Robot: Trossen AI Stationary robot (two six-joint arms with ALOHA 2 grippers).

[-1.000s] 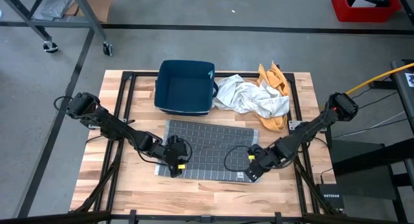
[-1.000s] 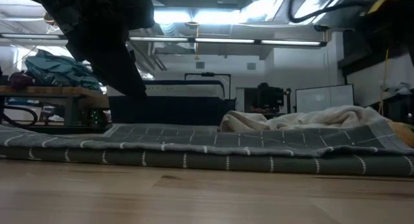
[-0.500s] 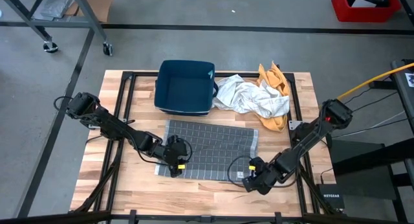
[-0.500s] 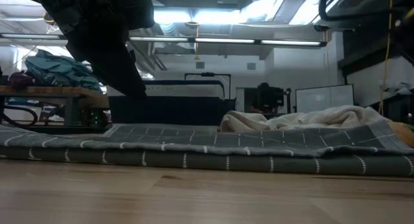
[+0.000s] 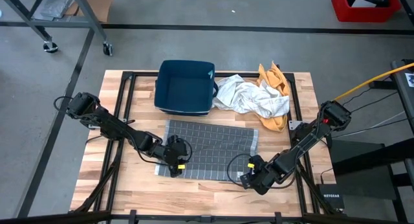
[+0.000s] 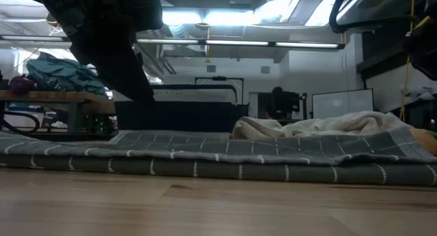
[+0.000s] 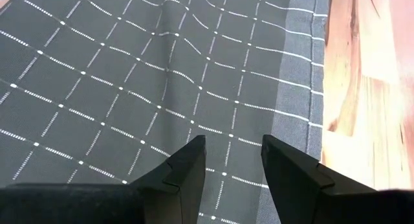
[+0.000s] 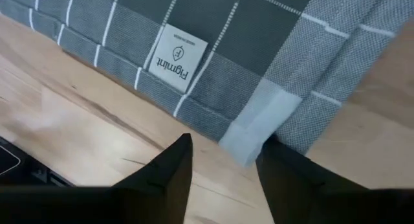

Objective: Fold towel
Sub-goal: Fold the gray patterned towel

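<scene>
Towel, grey with a white grid, lies folded flat on the wooden table, just in front of the blue bin. Left gripper sits over its front left corner, fingers parted and holding nothing. Right gripper hovers at the front right corner near the white label, fingers apart and empty.

We see a matt woven grey towel — its stitched white grid lines and sewn label show the coarse cloth weave up close. It lies on a smooth, pale wooden table with visible grain, and behind it rest crumpled soft cloths and a matt dark-blue bin.
</scene>
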